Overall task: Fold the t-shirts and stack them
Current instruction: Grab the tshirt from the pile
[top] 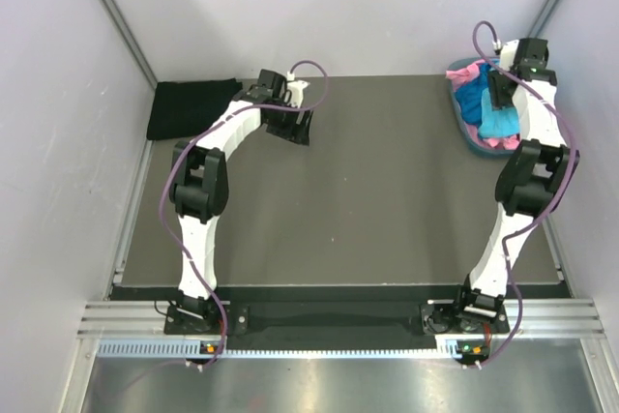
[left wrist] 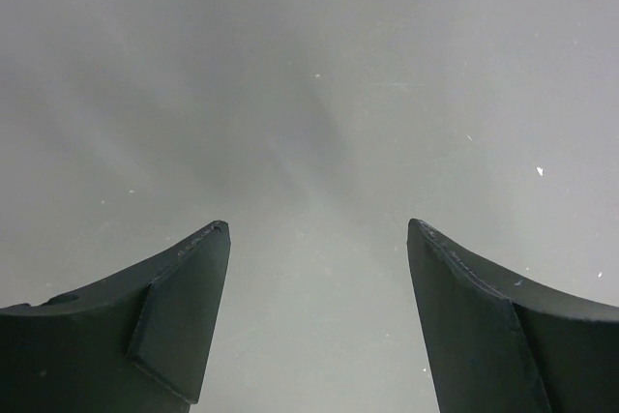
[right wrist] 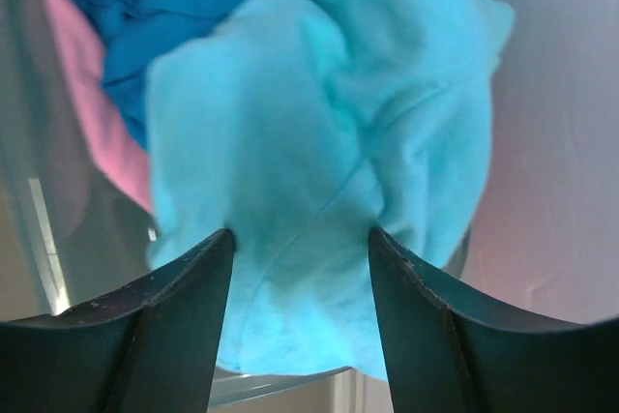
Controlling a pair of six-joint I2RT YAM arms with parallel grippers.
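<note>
The right tool (right wrist: 300,234) is half open and closing, gripping nothing. A crumpled turquoise shirt (right wrist: 319,123) lies just past its fingertips; I cannot tell whether they touch it. That shirt sits in a tub (top: 468,138) at the far right corner of the table (top: 387,200), with a blue shirt (right wrist: 145,7) and a pink shirt (right wrist: 87,94) beside it. The left tool (left wrist: 317,224) is wide open and empty, over bare table. A black shirt (top: 193,106) lies flat at the far left corner.
</note>
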